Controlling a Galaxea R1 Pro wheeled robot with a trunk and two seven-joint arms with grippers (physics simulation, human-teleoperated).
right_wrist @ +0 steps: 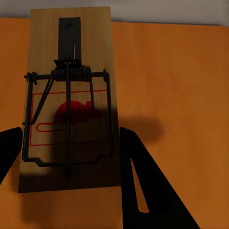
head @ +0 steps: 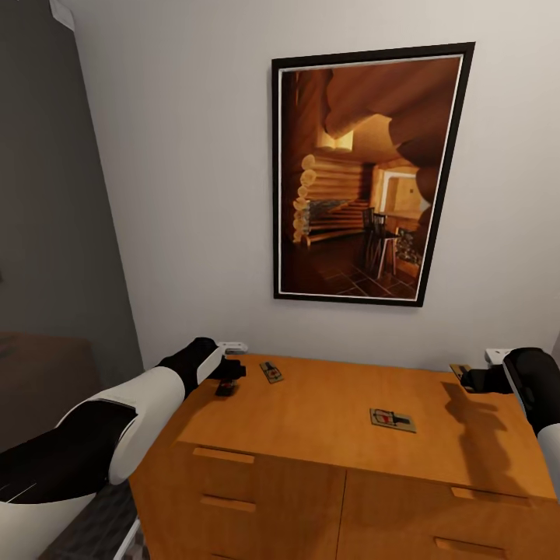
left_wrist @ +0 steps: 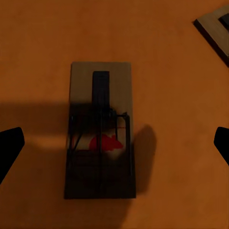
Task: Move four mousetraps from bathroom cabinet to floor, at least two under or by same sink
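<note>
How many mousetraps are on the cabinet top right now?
4. One small tan wooden mousetrap lies under the left gripper, one just beside it, one mid-top toward the front, and one at the back right corner by the right gripper.

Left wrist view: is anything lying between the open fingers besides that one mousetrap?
No. In the left wrist view only the mousetrap lies between the left gripper's fingers, on bare cabinet top, and neither finger touches it.

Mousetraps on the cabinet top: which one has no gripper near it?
The mousetrap at centre-right, alone mid-top. The others sit at the back edge, by the left gripper or right gripper.
</note>
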